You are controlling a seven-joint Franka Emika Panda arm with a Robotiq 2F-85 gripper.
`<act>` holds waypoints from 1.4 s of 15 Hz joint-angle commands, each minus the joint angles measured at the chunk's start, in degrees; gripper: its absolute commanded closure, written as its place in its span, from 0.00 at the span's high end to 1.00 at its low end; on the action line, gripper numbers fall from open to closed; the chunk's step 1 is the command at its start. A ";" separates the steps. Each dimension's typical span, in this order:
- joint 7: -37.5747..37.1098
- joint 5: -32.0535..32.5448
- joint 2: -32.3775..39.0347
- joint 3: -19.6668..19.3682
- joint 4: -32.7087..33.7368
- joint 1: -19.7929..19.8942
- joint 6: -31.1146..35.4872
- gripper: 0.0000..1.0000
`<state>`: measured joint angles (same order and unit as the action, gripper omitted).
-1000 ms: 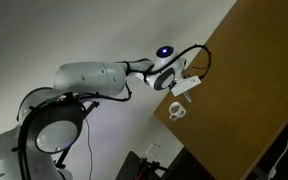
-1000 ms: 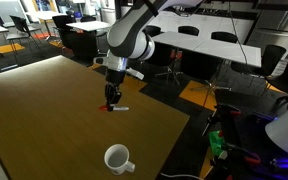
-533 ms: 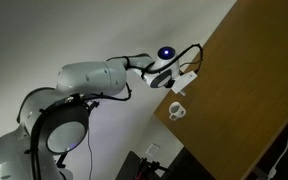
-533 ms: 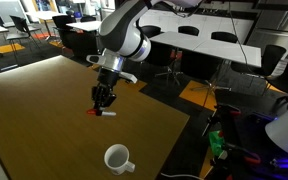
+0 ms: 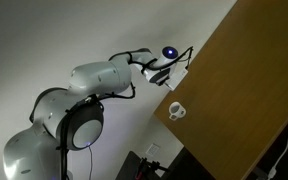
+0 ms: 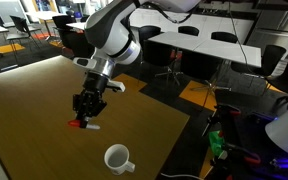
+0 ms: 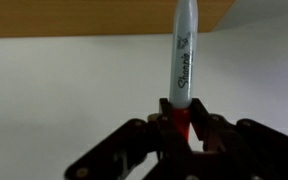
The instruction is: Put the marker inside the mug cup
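My gripper (image 6: 83,120) is shut on the marker (image 6: 84,125), a thin red pen with a whitish end, and holds it well above the brown table (image 6: 34,110). In the wrist view the marker (image 7: 181,60) sticks straight out from between the fingers (image 7: 179,125), red at the grip and whitish beyond. The white mug cup (image 6: 118,159) with a white inside stands upright on the table near its front edge, below and to the right of my gripper. In an exterior view the mug (image 5: 176,110) sits near the table corner, with my gripper (image 5: 176,73) above it.
The table edge (image 6: 179,130) runs close to the right of the mug. Beyond it are office desks and chairs (image 6: 224,45) and a floor with orange patches. A dark device with lights (image 6: 216,145) sits beside the table.
My gripper has carried the marker to the left and toward the front of the table, closer to the mug's side. The mug has not moved.
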<state>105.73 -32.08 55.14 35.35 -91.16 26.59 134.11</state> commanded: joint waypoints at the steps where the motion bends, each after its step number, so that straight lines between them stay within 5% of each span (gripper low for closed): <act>1: 4.40 -2.58 3.17 -1.59 6.11 -2.14 -8.66 0.06; 14: 7.91 -1.62 11.16 -12.64 24.07 -12.04 -34.33 0.06; 21: 12.90 -1.36 21.35 -14.03 37.29 -14.54 -43.45 0.06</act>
<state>117.13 -33.70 71.80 21.78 -61.99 13.29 96.59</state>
